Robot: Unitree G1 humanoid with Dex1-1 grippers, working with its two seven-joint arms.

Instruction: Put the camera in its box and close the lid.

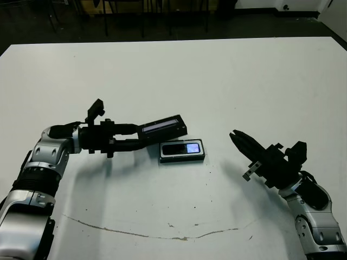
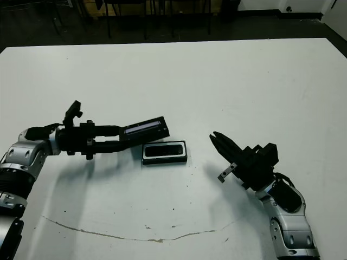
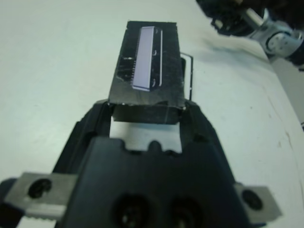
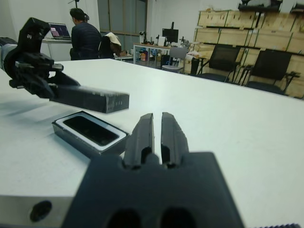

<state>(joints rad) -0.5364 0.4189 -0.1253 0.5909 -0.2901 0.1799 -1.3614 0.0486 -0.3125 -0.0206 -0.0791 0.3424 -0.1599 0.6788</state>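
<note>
Two grippers: left (image 1: pixel 142 138) pinching flat black lid (image 1: pixel 162 127); right (image 1: pixel 237 137) closed, empty

No legible text; lid (image 3: pixel 147 59) label blurred.

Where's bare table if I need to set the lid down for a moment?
Bare table lies beyond the lid held by the left gripper, and again between the box and the right gripper. It is crowded where lid and box nearly meet.
</note>
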